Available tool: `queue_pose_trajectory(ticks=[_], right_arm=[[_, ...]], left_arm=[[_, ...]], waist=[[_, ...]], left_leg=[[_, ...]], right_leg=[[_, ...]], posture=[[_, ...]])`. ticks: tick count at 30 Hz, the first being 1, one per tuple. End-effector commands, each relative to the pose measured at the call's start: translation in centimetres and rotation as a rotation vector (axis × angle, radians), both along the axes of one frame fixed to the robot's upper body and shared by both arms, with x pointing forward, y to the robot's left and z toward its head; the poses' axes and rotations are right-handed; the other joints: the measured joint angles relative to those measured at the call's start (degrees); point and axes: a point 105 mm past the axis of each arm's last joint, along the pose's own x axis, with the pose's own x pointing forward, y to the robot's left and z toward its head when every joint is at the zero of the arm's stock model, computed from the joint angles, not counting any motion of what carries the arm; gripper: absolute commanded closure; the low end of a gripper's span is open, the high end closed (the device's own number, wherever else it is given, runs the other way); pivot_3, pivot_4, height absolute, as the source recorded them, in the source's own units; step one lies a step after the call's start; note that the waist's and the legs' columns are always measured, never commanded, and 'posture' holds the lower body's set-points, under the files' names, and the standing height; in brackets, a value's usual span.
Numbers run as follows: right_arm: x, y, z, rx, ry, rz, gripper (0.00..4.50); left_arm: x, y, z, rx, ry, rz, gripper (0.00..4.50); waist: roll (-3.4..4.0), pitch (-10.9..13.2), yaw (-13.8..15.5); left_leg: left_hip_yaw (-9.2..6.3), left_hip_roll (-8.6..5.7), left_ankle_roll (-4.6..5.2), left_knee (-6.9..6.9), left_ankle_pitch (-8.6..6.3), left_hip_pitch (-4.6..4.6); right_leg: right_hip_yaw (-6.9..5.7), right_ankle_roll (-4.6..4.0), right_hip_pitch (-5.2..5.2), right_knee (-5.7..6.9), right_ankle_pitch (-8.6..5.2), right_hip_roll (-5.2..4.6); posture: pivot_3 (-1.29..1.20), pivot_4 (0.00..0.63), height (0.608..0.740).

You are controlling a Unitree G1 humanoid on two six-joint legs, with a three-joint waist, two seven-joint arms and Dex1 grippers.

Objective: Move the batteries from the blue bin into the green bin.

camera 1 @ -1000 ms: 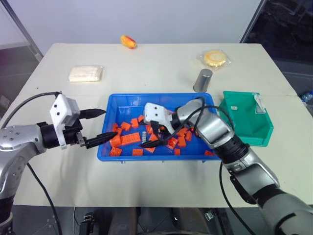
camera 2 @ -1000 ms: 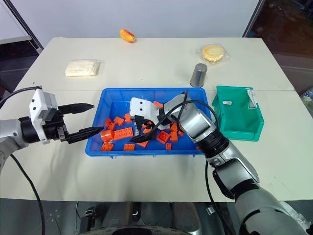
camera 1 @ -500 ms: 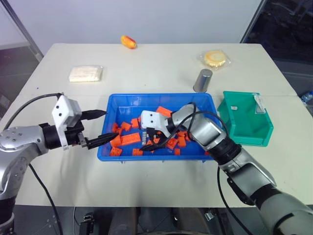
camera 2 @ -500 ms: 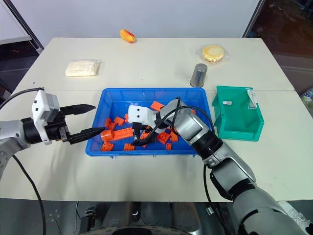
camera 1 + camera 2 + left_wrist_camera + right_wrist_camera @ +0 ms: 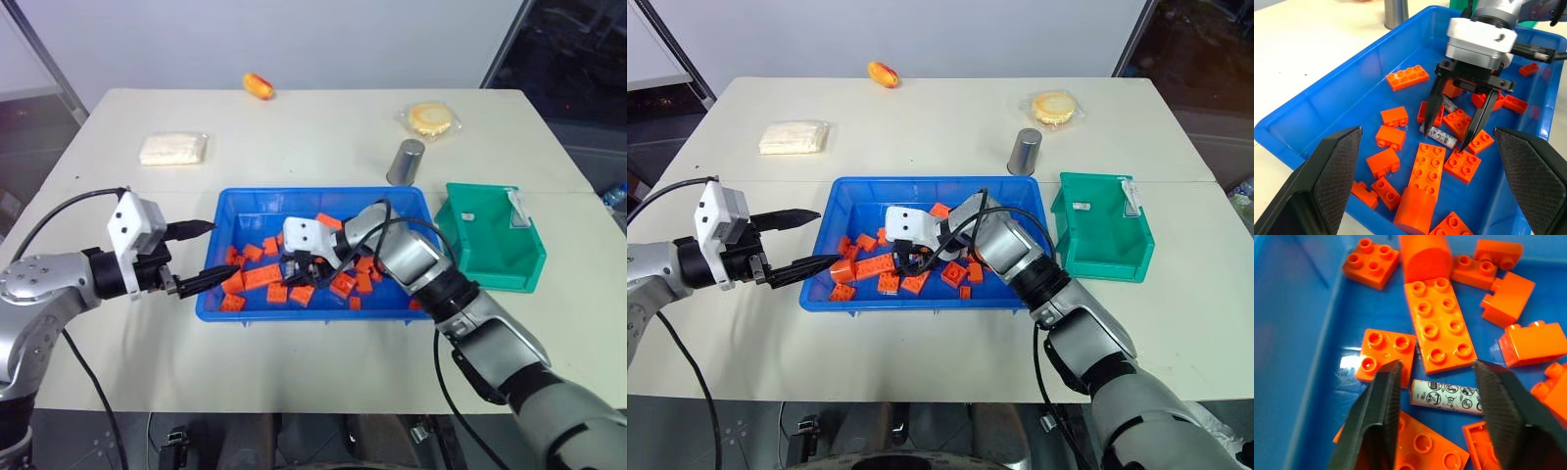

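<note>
Head views:
- Blue bin (image 5: 211,305): sitting at the middle of the counter (image 5: 323,127), holding scattered orange bricks (image 5: 259,278).
- Right gripper (image 5: 294,281): reaching down among the bricks in the bin's middle; its jaws are standing apart with nothing clamped between them.
- Left gripper (image 5: 203,257): hovering over the bin's 9 o'clock rim, jaws standing wide apart and empty.
- Green bin (image 5: 487,262): sitting just beside the blue bin, at its 3 o'clock.
- Metal can (image 5: 406,161): standing just off the blue bin's 1 o'clock corner.

Left wrist view:
- Battery (image 5: 1439,136): lying on the blue floor between the right gripper's two fingertips (image 5: 1428,120), bricks on all sides.
- Second battery (image 5: 1450,105): lying just behind the gripper, partly hidden.

Right wrist view:
- Battery: lying crosswise between the two black fingers, printed label facing up, just beside a long orange plate (image 5: 1442,323).
- Jaws: straddling it; contact cannot be told.
</note>
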Motion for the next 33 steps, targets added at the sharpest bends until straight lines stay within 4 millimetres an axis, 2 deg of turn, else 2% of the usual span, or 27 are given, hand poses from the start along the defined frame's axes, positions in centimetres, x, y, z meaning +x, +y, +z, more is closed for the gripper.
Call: queue_pose_trajectory(ticks=[1, 6, 10, 20, 23, 25, 33], right_arm=[[-0.7, 1.1, 1.8, 0.088, 0.056, -0.001, 1.94], [-1.0, 1.6, 3.2, 0.148, 0.089, -0.014, 1.94], [-0.2, 0.8, 3.7, 0.136, 0.049, -0.037, 1.94], [0.9, -1.0, 1.9, 0.029, -0.023, -0.044, 1.94], [1.0, -0.9, 1.7, 0.025, -0.024, -0.04, 1.13], [1.0, -0.8, 1.7, 0.026, -0.025, -0.039, 0.05], [0.9, -0.6, 0.9, -0.002, -0.023, -0.02, 0.05]], left_arm=[[-0.2, -0.3, 0.8, 0.007, -0.051, -0.015, 0.0], [-0.2, -0.3, 0.8, 0.01, -0.052, -0.018, 0.0], [-0.2, -0.2, 0.9, 0.013, -0.054, -0.019, 0.0], [-0.1, -0.3, 0.9, 0.011, -0.057, -0.024, 0.0], [-0.1, -0.3, 0.9, 0.011, -0.056, -0.024, 0.0], [-0.2, -0.3, 0.9, 0.012, -0.054, -0.02, 0.0], [-0.1, -0.2, 0.9, 0.013, -0.055, -0.015, 0.0]], waist=[[0.0, 0.0, 0.0], [0.0, 0.0, 0.0], [0.0, 0.0, 0.1], [0.0, 0.0, -0.1], [0.0, 0.0, 0.0], [0.0, 0.0, 0.0], [0.0, 0.0, 0.0]], left_leg=[[0.01, 0.0, 0.0, -0.01, 0.0, 0.0], [0.0, 0.01, 0.0, -0.06, 0.0, -0.01], [0.0, 0.0, 0.0, -0.06, 0.0, -0.01], [0.02, 0.01, 0.0, -0.07, 0.0, -0.02], [0.02, 0.02, 0.0, -0.09, 0.0, -0.02], [0.02, 0.02, 0.0, -0.09, 0.0, -0.02], [0.02, 0.02, 0.0, -0.09, 0.0, -0.02]], right_leg=[[0.0, 0.0, -0.02, 0.0, 0.0, 0.0], [0.0, -0.03, -0.05, 0.01, -0.01, 0.0], [0.0, -0.03, -0.04, 0.0, -0.02, -0.01], [0.0, -0.05, -0.07, -0.01, -0.03, 0.01], [0.0, -0.06, -0.08, 0.0, -0.03, 0.02], [0.0, -0.06, -0.08, 0.0, -0.03, 0.01], [0.0, -0.06, -0.08, -0.01, -0.03, 0.01]], posture=[[0.0, 0.15, 0.74], [0.0, 0.15, 0.74], [0.0, 0.15, 0.74], [0.0, 0.15, 0.74], [0.0, 0.15, 0.74], [0.0, 0.15, 0.74], [0.0, 0.15, 0.74]])
